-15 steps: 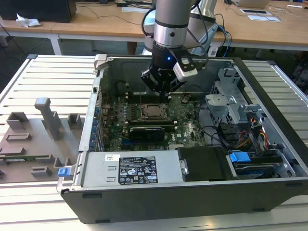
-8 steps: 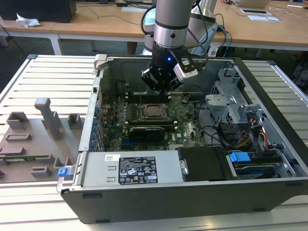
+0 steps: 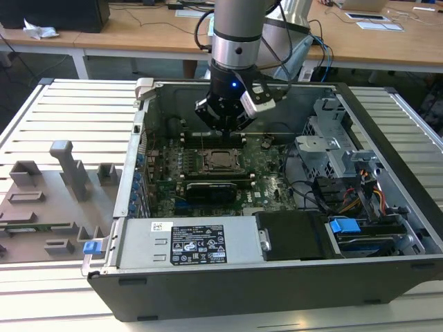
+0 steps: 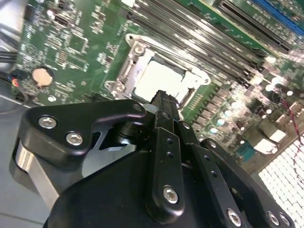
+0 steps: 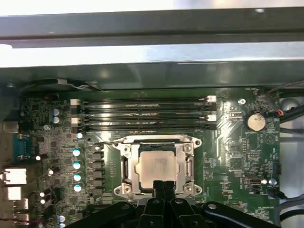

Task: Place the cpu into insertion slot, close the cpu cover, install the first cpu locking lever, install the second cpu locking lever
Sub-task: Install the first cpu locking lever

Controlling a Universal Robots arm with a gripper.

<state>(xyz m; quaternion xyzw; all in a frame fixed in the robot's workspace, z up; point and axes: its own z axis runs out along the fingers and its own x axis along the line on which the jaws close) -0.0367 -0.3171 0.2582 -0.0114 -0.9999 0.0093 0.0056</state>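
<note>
Inside the open computer case (image 3: 277, 290), the cpu (image 5: 156, 166) lies flat in its socket on the green motherboard (image 5: 228, 156), with the cpu cover (image 5: 124, 164) folded down around it as a silvery frame. Above it hangs the tool (image 5: 161, 184), its 2 fingers pinched narrow and holding nothing. The tips point down toward the socket's edge, and in the exterior view they sit clear of the cpu.

My gripper (image 5: 162, 184) is black. The cpu (image 5: 156, 166) shows pale silver-grey inside the silvery cpu cover (image 5: 156, 141), on a green motherboard (image 5: 228, 156) dotted with pale blue capacitors (image 5: 76, 165).
</note>
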